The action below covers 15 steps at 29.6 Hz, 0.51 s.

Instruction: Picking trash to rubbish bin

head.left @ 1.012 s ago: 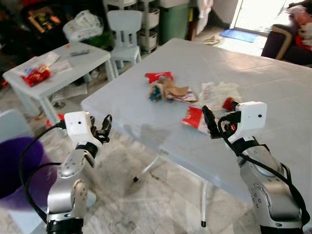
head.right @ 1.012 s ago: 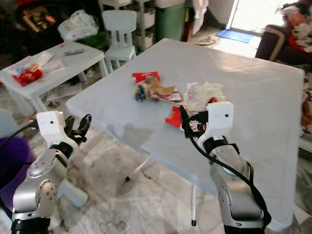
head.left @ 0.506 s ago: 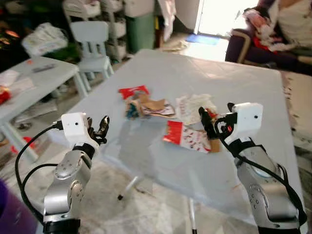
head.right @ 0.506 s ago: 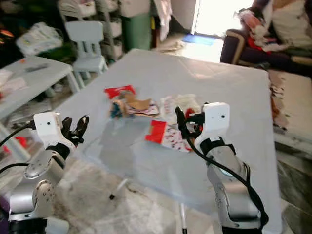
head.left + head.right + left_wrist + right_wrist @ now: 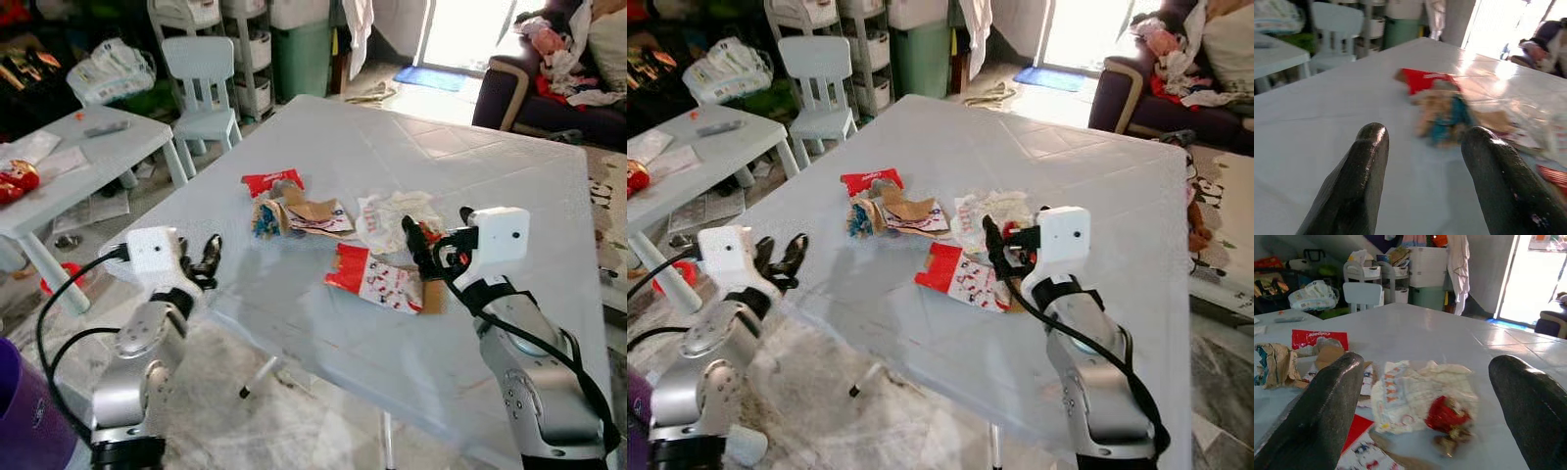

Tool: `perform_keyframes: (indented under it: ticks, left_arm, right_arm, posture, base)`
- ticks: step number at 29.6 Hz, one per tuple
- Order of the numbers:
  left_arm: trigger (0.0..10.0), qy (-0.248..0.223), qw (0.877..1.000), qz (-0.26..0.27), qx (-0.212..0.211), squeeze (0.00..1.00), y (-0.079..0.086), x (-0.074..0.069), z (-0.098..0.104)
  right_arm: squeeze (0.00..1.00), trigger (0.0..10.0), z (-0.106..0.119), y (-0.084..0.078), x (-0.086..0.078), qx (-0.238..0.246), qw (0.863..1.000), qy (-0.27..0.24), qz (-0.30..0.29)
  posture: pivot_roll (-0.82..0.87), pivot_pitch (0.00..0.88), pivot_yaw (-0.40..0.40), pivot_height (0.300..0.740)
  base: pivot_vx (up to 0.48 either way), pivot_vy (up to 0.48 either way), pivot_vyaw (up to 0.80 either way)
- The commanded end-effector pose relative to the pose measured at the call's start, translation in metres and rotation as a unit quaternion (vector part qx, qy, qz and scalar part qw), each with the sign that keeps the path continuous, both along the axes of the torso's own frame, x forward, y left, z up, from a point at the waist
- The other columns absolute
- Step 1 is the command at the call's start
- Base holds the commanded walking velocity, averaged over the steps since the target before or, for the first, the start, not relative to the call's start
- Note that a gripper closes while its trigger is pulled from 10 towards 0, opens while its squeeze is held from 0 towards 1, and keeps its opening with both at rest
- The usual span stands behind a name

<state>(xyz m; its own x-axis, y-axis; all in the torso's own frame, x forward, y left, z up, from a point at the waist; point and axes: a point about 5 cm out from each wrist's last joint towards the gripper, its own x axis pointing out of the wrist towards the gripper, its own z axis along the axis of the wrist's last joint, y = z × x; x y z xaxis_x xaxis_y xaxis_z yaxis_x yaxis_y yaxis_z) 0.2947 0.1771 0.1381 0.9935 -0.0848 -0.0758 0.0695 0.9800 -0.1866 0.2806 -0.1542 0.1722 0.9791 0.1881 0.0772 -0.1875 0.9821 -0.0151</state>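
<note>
Over the white table [image 5: 460, 323], right gripper [image 5: 419, 241] with jaws spread before crumpled wrapper [image 5: 1422, 396]; left gripper [image 5: 204, 260] likewise spread.

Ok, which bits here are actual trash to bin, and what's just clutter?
Job:
red and white flat packet
crumpled white wrapper
torn brown cardboard scraps
red toothpaste box
purple rubbish bin

Lying about:
small white plastic chair
low white side table
</note>
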Motion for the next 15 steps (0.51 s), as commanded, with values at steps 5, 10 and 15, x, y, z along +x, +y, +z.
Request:
perform_keyframes:
  ticks: [5,10,15]
  left_arm:
    - [10.0,-0.004,1.0,-0.02,0.001,0.0,-0.008,0.002,0.002]
    - [10.0,-0.021,0.999,-0.024,0.001,0.0,-0.02,-0.004,0.004]
    - [10.0,-0.023,1.0,-0.012,-0.001,0.0,-0.023,-0.015,0.0]
  right_arm:
    - [0.0,10.0,0.003,-0.004,0.001,0.0,1.0,-0.004,-0.003]
    - [0.0,10.0,-0.002,-0.003,0.005,-0.008,1.0,0.01,-0.001]
    - [0.0,10.0,-0.004,0.003,0.015,-0.014,1.0,0.019,0.012]
  posture:
    - [0.02,0.043,-0.013,0.74]
    - [0.03,0.042,-0.03,0.74]
    - [0.05,0.048,-0.057,0.74]
  base:
    - [0.0,0.0,0.0]
    - [0.0,0.0,0.0]
    - [0.0,0.0,0.0]
